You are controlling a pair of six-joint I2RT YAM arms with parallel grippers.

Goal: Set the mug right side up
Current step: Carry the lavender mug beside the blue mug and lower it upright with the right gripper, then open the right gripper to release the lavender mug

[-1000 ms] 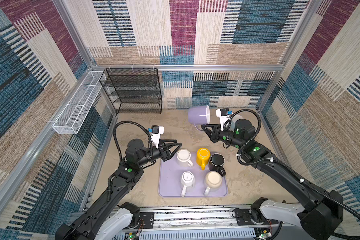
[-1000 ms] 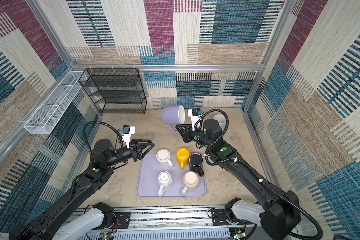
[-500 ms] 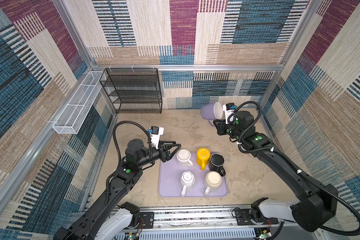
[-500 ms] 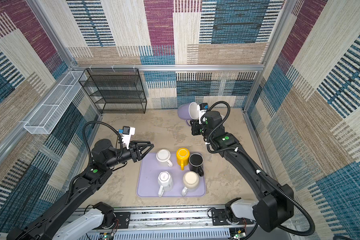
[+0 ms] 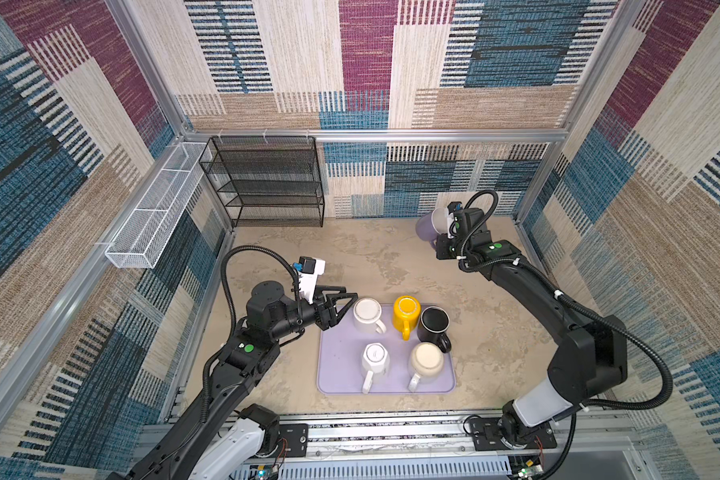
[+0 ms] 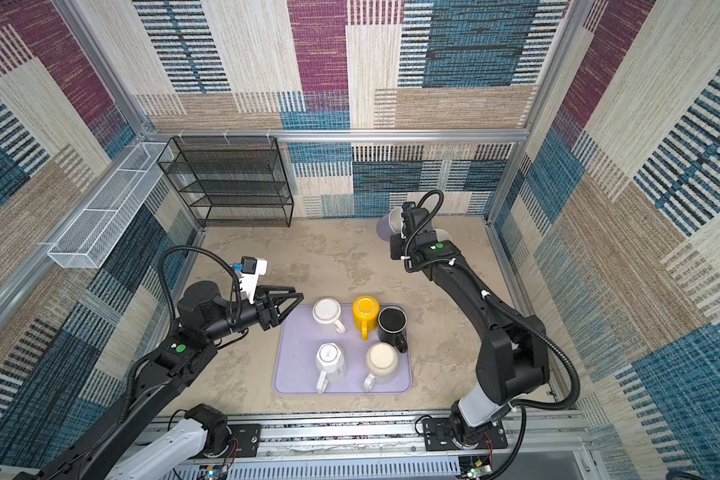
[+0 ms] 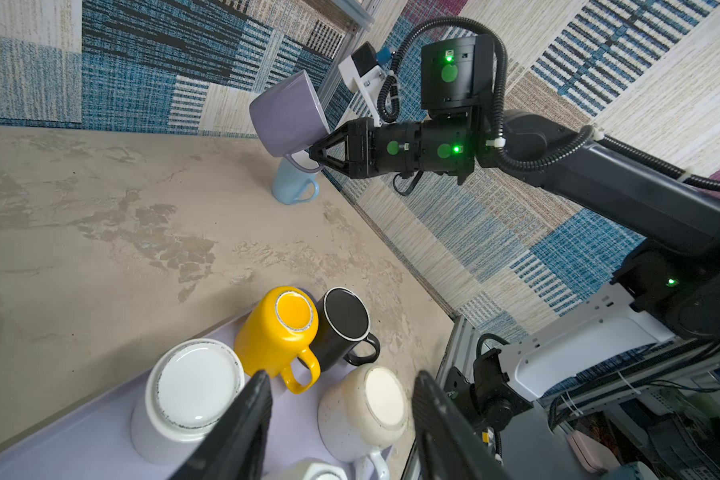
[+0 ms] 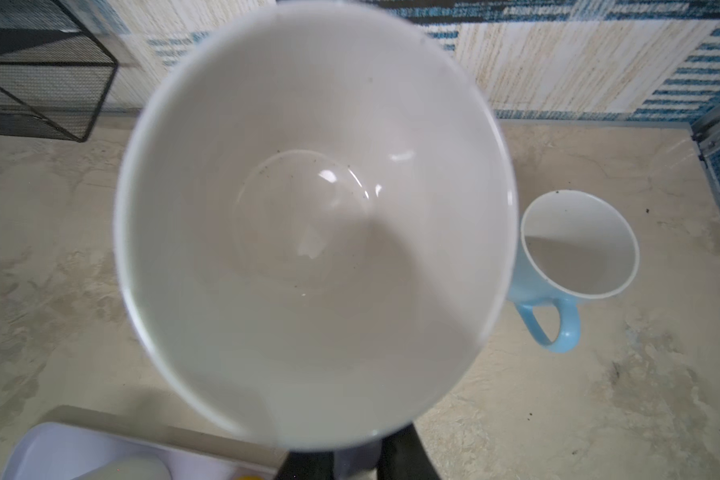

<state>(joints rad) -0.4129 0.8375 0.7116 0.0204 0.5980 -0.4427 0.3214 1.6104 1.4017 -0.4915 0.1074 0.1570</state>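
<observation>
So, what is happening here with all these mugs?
The right gripper holds the purple mug by its handle, in the air and tilted, close to the upright blue mug at the back. The left gripper hangs open and empty at the edge of the tray, where five other mugs stand upside down.

The whole counter is seen from high above in both top views, nearly alike, facing the back wall. From the left wrist, the tray is viewed closely, with the right arm beyond. The right wrist view is filled by the lavender mug; the light blue mug is shared with the left wrist view.
</observation>
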